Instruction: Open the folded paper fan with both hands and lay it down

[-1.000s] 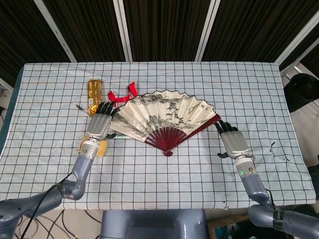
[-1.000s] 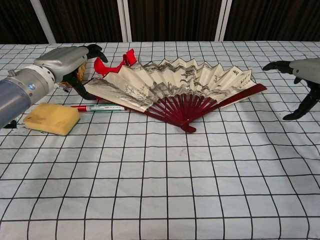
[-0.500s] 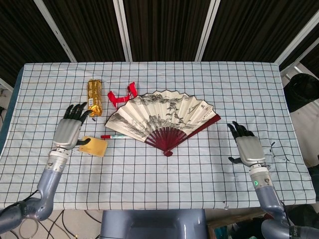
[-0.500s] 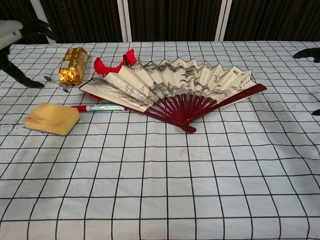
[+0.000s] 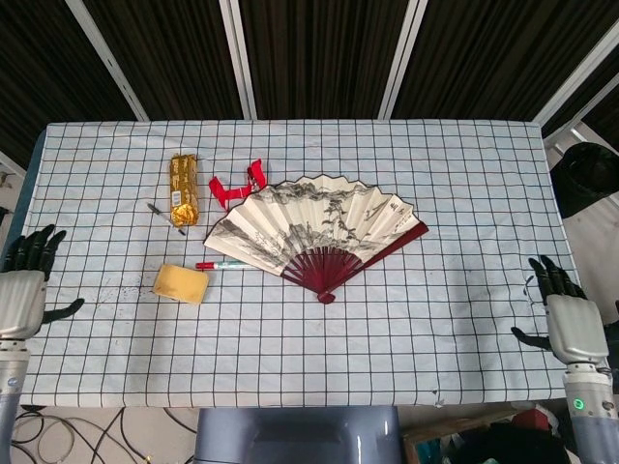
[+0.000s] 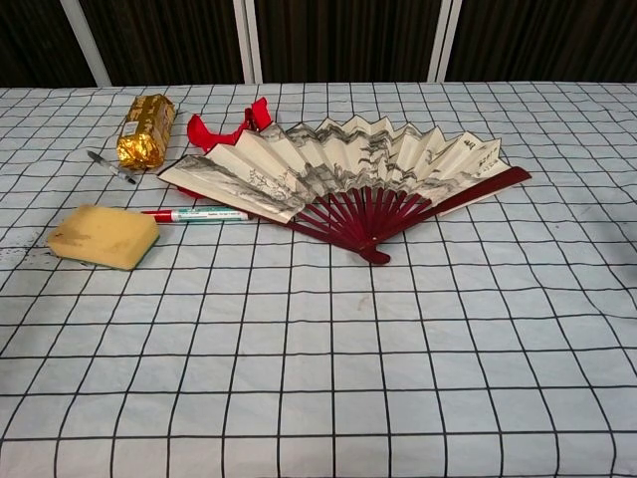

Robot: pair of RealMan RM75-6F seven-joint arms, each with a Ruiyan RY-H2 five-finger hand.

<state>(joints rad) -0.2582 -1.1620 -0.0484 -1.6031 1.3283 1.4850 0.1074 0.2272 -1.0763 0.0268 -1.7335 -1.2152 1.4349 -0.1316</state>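
The paper fan [image 5: 316, 225] [image 6: 348, 174] lies spread open and flat on the checked cloth, its ink landscape facing up and its dark red ribs meeting at a pivot toward the table's front. My left hand [image 5: 23, 295] hangs off the table's left edge, fingers apart and holding nothing. My right hand [image 5: 563, 319] is at the table's right edge, also empty with fingers spread. Both hands are far from the fan. Neither hand shows in the chest view.
A gold foil packet [image 5: 183, 188] [image 6: 143, 130] and a red ribbon [image 5: 235, 187] [image 6: 225, 126] lie left of the fan. A yellow sponge [image 5: 181, 284] [image 6: 103, 236] and a red-capped marker [image 5: 221, 265] [image 6: 195, 214] sit in front of them. A small dark pen [image 6: 109, 165] lies beside the packet.
Both hands have drawn back from beside the fan, left hand to the left edge and right hand to the right edge, leaving the chest view. The fan has not moved.
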